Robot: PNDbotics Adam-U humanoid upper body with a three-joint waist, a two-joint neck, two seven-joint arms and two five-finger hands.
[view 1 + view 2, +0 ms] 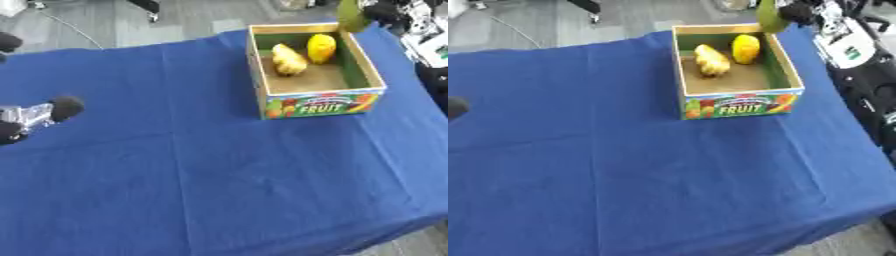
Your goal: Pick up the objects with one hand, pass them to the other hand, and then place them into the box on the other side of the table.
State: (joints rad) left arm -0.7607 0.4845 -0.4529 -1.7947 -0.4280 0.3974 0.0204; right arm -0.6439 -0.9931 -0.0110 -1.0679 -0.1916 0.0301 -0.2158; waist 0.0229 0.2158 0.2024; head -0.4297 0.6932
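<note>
- Above the box's (pixel 319 102) far right corner, the right robot hand (pixel 798 11) pinches a green object (pixel 768 17).
- Left robot hand (pixel 39 116) at the worktop's (pixel 219 185) left edge; fingers open.
- Two yellow objects (pixel 302 55) lie inside the box.

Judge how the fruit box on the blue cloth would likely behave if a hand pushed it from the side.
The fruit box looks like open-topped cardboard, so probably light and apt to slide rather than tip, being low and wide. The blue cloth might bunch under it. The two yellow pieces lying loose inside could shift or roll.
</note>
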